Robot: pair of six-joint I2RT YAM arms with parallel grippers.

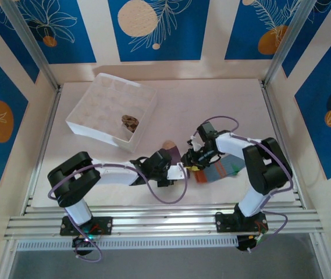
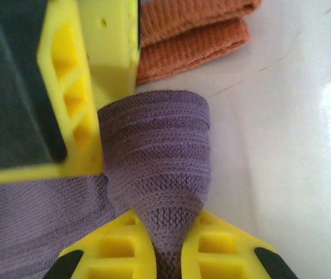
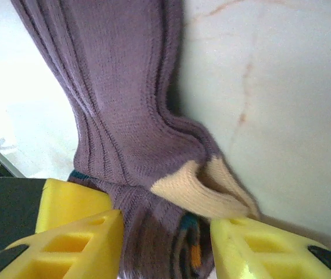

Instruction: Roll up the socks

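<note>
My left gripper (image 2: 168, 256) is clenched on a fold of the purple sock (image 2: 153, 151), which lies on the table (image 1: 241, 110) near its front edge. My right gripper (image 3: 165, 244) straddles it, jaws apart. I should pinch firmly and roll tight, evenly. Farther off, the box (image 1: 84, 119) holds the brown sock (image 1: 130, 122).
</note>
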